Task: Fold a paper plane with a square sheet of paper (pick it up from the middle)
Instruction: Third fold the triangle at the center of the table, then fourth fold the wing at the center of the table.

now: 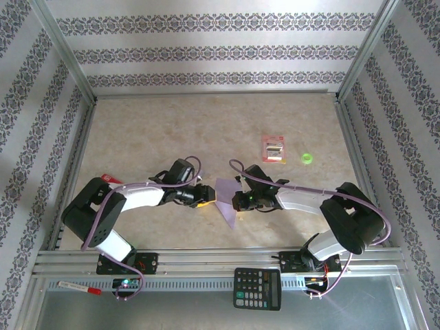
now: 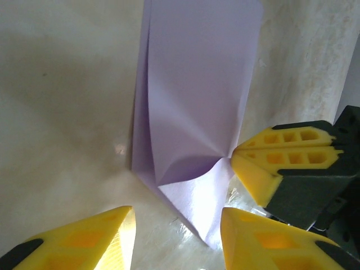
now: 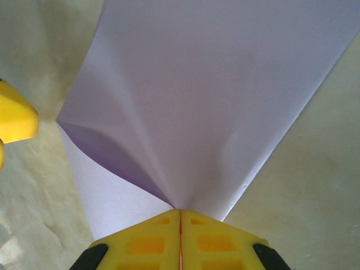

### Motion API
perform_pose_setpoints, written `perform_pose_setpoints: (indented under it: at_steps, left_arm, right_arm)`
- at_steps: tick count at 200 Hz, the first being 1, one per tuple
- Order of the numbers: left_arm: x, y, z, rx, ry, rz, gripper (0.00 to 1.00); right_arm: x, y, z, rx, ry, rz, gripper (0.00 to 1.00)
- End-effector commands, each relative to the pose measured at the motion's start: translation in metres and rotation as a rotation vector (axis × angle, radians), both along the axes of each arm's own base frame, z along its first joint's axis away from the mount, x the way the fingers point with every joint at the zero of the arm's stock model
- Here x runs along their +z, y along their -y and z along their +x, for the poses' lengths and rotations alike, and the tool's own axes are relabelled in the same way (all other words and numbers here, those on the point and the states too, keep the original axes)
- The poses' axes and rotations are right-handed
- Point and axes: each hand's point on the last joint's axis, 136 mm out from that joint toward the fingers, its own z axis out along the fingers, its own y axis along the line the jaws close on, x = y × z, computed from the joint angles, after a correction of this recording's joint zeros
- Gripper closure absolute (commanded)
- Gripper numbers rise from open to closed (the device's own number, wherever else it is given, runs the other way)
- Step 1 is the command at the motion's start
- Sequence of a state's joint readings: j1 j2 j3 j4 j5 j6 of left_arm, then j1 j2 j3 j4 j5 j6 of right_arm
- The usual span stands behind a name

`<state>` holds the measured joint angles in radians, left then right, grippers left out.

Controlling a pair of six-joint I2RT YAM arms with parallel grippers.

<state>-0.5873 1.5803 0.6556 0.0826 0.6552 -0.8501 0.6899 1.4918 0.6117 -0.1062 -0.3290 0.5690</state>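
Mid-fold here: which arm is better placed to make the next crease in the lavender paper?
Left, probably. The right end effector is shut on the edge of the pale lavender square sheet of paper, anchoring it; the left end effector is open and free at the opposite side.

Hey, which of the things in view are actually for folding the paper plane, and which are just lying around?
For the job: square sheet of paper; right pincer, shut on it; left pincer, open.
Lying about: red-and-white packet; green ring; calculator; pen.
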Motion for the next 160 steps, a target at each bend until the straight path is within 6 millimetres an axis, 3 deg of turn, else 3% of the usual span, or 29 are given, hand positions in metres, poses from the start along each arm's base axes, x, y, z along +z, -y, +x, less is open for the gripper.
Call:
perform_pose_setpoints:
  at_steps: [1, 87, 160]
  left_arm:
    - [0.005, 0.013, 0.001, -0.031, -0.004, -0.027, 0.58]
    - [-0.011, 0.015, 0.006, -0.031, -0.040, 0.007, 0.63]
    - [-0.004, 0.026, 0.012, -0.034, -0.035, -0.063, 0.67]
  right_arm:
    - [-0.011, 0.005, -0.003, 0.016, 0.009, -0.025, 0.93]
    - [-0.012, 0.008, -0.006, 0.015, 0.009, -0.029, 0.93]
    - [-0.012, 0.009, -0.005, 0.013, 0.010, -0.029, 0.94]
